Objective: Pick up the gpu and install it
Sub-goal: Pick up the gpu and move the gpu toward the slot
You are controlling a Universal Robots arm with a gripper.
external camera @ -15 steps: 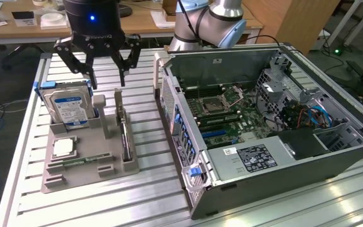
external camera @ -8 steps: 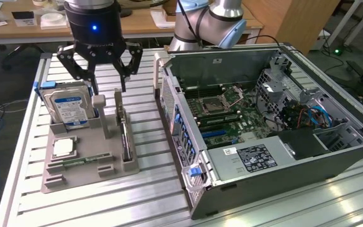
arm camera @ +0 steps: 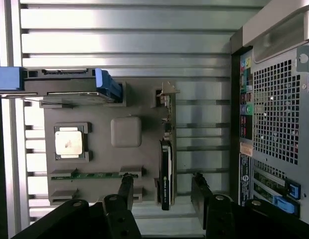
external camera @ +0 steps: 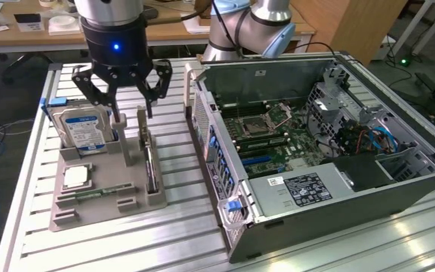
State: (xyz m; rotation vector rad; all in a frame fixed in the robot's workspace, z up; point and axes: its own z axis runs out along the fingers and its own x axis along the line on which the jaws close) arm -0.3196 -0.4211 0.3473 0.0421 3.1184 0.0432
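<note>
In the exterior view's upper left, the pincer [external camera: 132,111] hangs wide open and empty over the gpu [external camera: 151,167]. The gpu stands on edge in a grey holder [external camera: 110,170], likely so that it is easy to grip.

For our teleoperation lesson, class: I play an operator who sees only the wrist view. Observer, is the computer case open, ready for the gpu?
Observer: Yes. The computer case lies with its open side up, and the motherboard is exposed.
Operator: Is my gripper touching the gpu?
Observer: It seems not. The gripper, open, hangs above the gpu, its fingertips just over the top edge.
Operator: What stands beside it?
Observer: A hard drive, upright in the grey fixture, showing a blue-white label.
</note>
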